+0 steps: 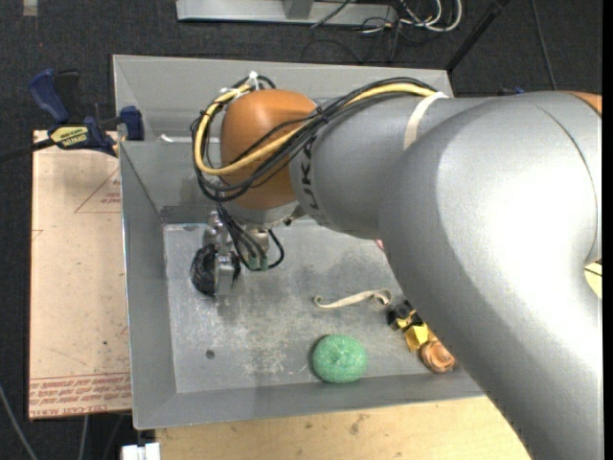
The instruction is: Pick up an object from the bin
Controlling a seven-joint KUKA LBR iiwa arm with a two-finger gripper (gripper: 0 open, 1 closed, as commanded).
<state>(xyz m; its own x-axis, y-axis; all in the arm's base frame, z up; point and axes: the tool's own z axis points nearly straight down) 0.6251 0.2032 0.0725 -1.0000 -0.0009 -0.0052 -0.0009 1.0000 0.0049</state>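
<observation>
My gripper [222,274] is down at the bin's left side, under the orange wrist cover. A small black object [203,272] lies right against its fingers on the left; whether the fingers grip it I cannot tell. A green round ball [338,358] rests near the front wall. A pale strip like a band [352,300] lies mid-floor to the right of the gripper.
A small yellow, black and orange toy [420,335] lies at the front right, partly under the arm. The thick grey arm covers the bin's right half. Bare scuffed floor lies between the gripper and the green ball.
</observation>
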